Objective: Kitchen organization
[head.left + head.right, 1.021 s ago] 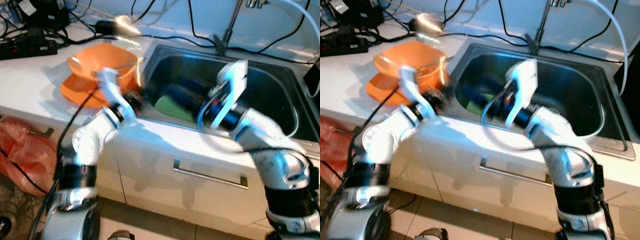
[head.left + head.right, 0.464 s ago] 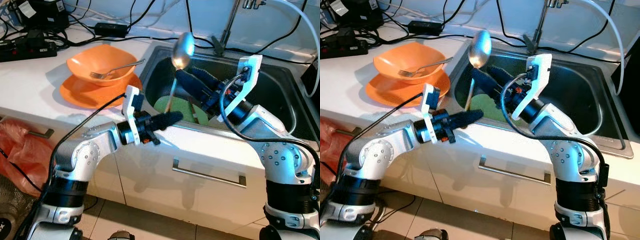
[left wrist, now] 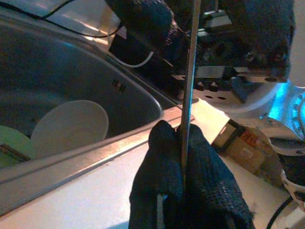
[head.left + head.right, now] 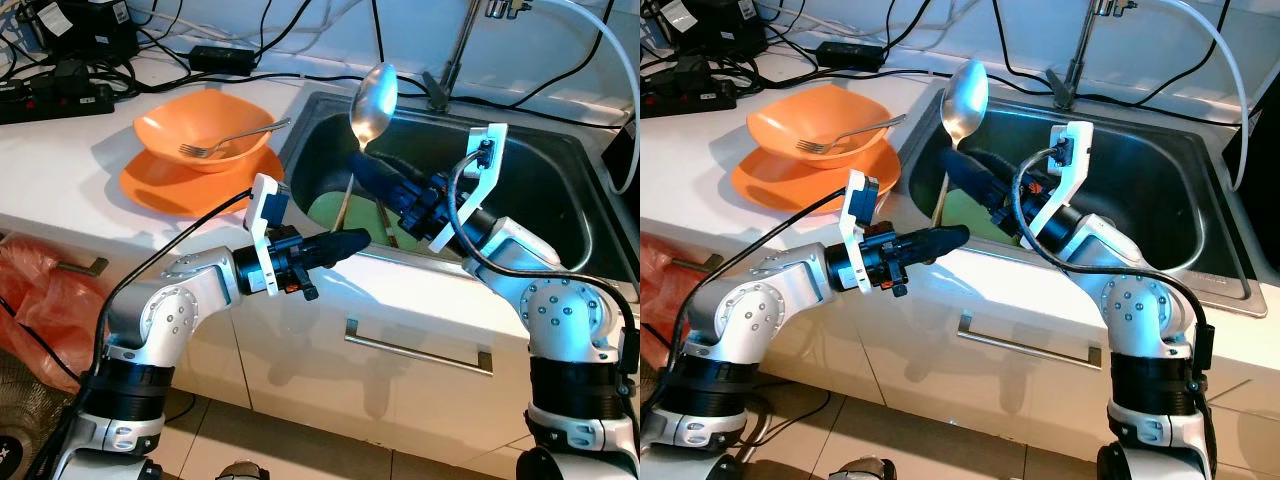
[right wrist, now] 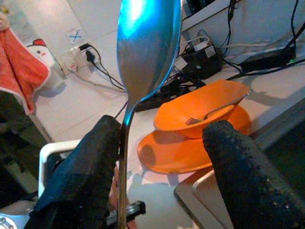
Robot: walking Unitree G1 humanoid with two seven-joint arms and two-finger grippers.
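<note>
Spanning most of the scene, a white counter [image 4: 70,150] carries a steel sink [image 4: 560,170] set into it, with a drawer handle [image 4: 420,350] on the cabinet front below. Inside the basin lie a green plate [image 4: 330,212] and, seen from the left wrist, a white bowl [image 3: 71,126]. On the counter to the robot's left, an orange plate [image 4: 160,190] holds an orange bowl [image 4: 205,130] with a fork [image 4: 235,135] resting in it, and black cables [image 4: 60,80] crowd the back edge. Over the sink's front rim, the left gripper [image 4: 352,240] pinches the lower end of a large metal spoon [image 4: 372,100], its fingers closed on the handle. The spoon stands nearly upright, bowl uppermost. The right gripper [image 5: 164,157] sits around the spoon's neck with its fingers spread apart, one finger touching the shaft and the other well clear.
</note>
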